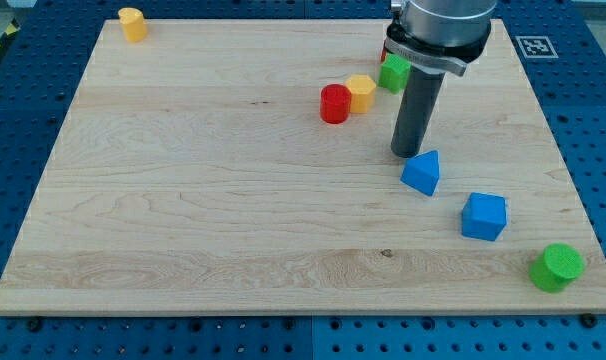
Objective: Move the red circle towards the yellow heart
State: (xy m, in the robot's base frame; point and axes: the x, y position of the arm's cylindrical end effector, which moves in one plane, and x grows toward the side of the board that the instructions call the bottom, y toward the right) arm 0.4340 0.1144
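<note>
My tip (408,153) sits right of the red circle (334,104), touching nothing.

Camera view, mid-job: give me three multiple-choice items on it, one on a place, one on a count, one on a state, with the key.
1. Where is the yellow heart?
A. the view's top left corner
B. the view's bottom right corner
C. beside the blue blocks

2. How many blue blocks are on the board?
A. one
B. two
C. four

3. What is my tip doing?
A. pushing the red circle
B. resting on the yellow heart
C. standing apart from the red circle

Key: 1 A, it sits alone at the top left. 2 B, the blue triangular block and the blue cube. 3 C, the red circle lies to the view's left across bare wood, against a yellow block.
</note>
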